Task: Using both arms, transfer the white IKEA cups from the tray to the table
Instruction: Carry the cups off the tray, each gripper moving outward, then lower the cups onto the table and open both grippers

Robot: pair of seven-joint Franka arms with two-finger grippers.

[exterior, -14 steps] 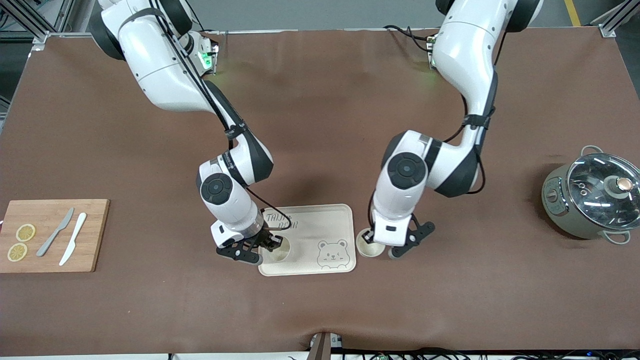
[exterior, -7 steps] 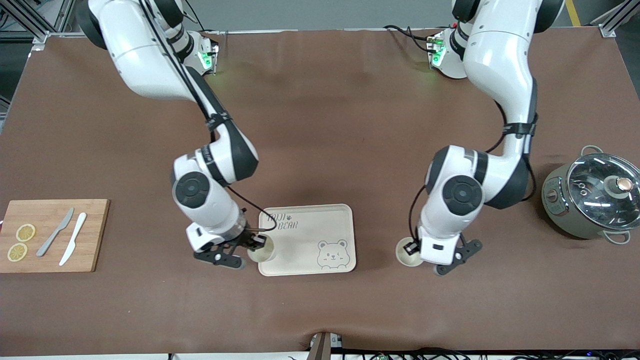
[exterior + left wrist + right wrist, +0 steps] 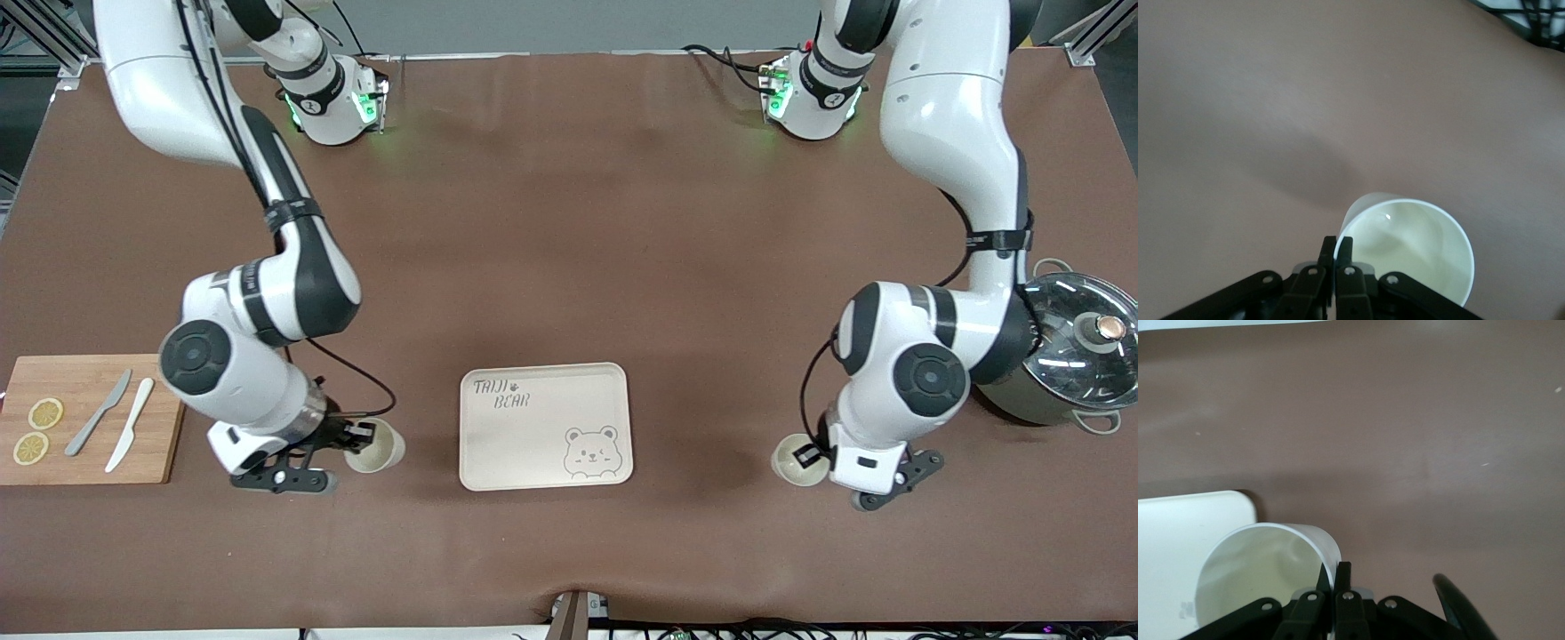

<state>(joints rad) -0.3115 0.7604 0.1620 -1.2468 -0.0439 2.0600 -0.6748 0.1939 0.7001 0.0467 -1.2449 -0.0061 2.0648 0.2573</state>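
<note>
Each white cup is pinched by its thin rim only, so a tilt or slip may be caused by any jolt during lowering.

The left gripper (image 3: 811, 456) has its jaws clamped on one cup (image 3: 791, 460) over the counter (image 3: 569, 222), near the pot (image 3: 1053, 356). The right gripper (image 3: 354, 436) has its jaws clamped on the other cup (image 3: 378, 446), between the tray (image 3: 544, 425) and the cutting board (image 3: 89, 418).

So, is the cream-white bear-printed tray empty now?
Empty: the cream-white bear-printed tray carries only its print, and both cups are held off it, over the brown table.
</note>
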